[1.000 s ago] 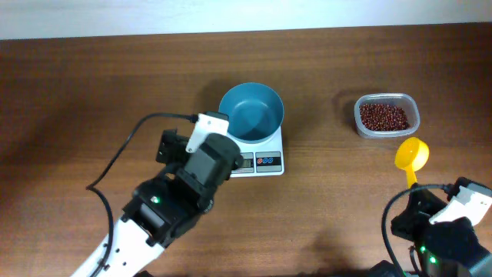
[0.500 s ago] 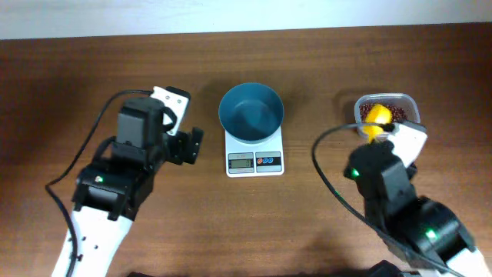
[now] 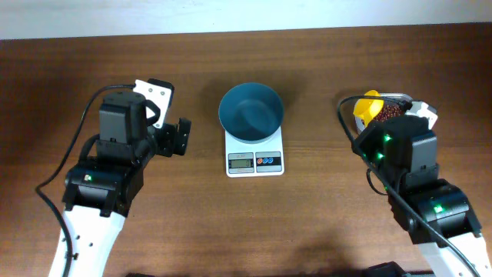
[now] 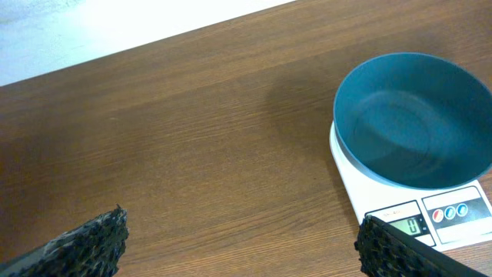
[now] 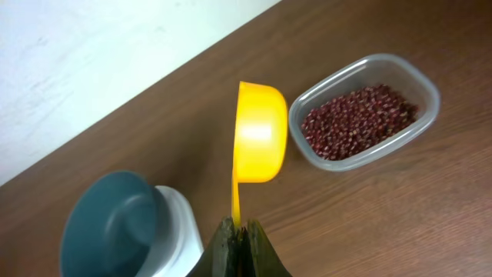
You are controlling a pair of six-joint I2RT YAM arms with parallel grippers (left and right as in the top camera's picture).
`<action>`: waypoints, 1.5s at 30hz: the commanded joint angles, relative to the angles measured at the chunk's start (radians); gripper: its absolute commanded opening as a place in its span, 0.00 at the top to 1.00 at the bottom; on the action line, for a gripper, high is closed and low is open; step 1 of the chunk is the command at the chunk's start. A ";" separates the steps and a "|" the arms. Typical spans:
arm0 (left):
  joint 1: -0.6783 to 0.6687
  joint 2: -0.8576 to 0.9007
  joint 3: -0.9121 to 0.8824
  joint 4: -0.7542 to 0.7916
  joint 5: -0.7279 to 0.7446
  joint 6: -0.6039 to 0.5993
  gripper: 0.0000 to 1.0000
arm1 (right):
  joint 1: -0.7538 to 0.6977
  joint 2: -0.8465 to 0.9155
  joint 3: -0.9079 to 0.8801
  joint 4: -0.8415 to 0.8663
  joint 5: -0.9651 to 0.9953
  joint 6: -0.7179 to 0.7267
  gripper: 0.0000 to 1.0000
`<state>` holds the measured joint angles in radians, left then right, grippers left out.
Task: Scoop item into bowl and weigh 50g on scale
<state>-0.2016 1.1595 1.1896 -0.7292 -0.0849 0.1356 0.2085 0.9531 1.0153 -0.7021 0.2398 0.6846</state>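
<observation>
We hold the scoop (image 5: 260, 142) in right jaws clamped on its handle, near the beans (image 5: 357, 121) for dipping. Left jaws gape empty.

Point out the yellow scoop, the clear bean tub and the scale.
yellow scoop (image 5: 260, 132): right wrist view, on the outside of its cup.
clear tub (image 5: 427, 115): right wrist view, on its right-hand wall.
scale (image 4: 413, 225): left wrist view, on its display.

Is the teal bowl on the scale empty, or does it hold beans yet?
Empty: the bowl on the scale shows only its bare teal inside.
</observation>
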 commanded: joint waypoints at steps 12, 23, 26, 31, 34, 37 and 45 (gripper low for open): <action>0.003 0.000 0.023 -0.069 0.301 0.204 0.01 | -0.035 -0.010 0.000 -0.001 -0.197 -0.052 0.96; 0.003 0.000 0.077 -0.277 0.475 0.591 0.01 | -0.035 -0.014 0.000 0.006 -0.203 -0.060 0.96; 0.003 0.000 0.114 -0.294 0.493 0.603 0.01 | -0.035 -0.013 0.000 0.021 -0.202 -0.067 0.96; 0.003 0.000 0.124 -0.294 0.488 0.603 0.01 | -0.035 -0.014 0.000 0.033 -0.203 -0.105 0.96; 0.004 0.000 0.124 -0.306 0.478 0.603 0.01 | -0.035 -0.013 0.000 0.029 -0.207 -0.104 0.96; 0.003 0.000 0.123 -0.305 0.484 0.603 0.01 | -0.035 -0.014 0.000 0.011 -0.238 -0.105 0.96; 0.004 0.000 0.123 -0.259 0.481 0.603 0.01 | -0.164 -0.014 0.000 -0.028 -0.629 -0.184 0.96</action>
<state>-0.2012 1.1595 1.2938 -1.0023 0.3820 0.7189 0.1062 0.9520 1.0153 -0.7143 -0.1825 0.5468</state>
